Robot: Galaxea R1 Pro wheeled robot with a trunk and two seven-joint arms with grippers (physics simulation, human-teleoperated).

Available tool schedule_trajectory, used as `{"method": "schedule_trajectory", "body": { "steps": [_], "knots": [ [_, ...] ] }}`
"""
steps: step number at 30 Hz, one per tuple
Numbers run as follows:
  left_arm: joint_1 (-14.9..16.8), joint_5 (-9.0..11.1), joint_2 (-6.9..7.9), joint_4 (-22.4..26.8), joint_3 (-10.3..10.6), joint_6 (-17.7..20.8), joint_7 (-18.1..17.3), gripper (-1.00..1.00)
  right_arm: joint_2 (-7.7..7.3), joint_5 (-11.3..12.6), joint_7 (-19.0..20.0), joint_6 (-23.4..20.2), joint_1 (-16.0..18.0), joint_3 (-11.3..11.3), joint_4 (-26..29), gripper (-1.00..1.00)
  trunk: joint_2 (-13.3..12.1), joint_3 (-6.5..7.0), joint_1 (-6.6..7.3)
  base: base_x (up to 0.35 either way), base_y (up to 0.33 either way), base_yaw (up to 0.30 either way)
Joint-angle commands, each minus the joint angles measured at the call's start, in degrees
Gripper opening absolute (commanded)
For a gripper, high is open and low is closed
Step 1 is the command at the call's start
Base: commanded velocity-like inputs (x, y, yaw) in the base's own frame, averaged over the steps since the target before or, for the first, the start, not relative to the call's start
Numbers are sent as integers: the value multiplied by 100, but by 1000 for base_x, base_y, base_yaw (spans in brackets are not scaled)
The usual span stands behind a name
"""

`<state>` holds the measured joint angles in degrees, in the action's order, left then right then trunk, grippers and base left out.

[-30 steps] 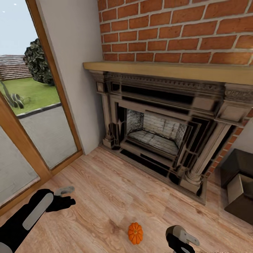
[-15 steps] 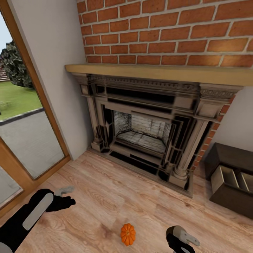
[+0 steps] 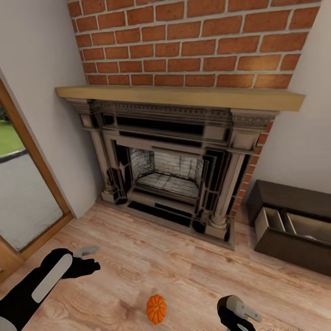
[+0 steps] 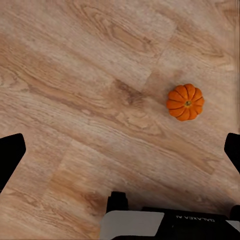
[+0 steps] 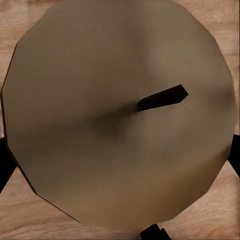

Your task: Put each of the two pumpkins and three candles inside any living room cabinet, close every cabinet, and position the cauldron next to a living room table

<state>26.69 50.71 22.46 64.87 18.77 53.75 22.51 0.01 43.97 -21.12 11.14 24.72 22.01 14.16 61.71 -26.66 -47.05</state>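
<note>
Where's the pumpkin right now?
The pumpkin sits on the wood floor low in the head view, in front of the fireplace, between the left gripper and the right gripper.

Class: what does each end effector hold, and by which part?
Left end effector: nothing, open. Right end effector: fingers flank a round tan candle; grip cannot be told.

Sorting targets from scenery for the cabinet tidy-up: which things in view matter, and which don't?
Belongs to the job:
pumpkin on the floor
cabinet, drawer open
round tan candle

Just there:
fireplace
brick wall
glass door
</note>
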Motion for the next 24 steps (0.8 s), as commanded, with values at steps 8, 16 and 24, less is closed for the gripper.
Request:
{"method": "schedule_trajectory", "body": {
  "steps": [8,16,24],
  "knots": [
    [3,61,5,5,21,4,69,100,-1,50,-24,30,6,45,-1,-100,4,22,0,0,-107,-268],
    [3,61,4,8,21,4,69,100,-1,50,-32,29,6,39,-1,-100,4,50,0,0,-196,-268],
    [3,61,4,8,21,3,69,100,-1,72,-41,21,6,17,-1,-100,4,46,0,0,-208,-254]
  ]
}}
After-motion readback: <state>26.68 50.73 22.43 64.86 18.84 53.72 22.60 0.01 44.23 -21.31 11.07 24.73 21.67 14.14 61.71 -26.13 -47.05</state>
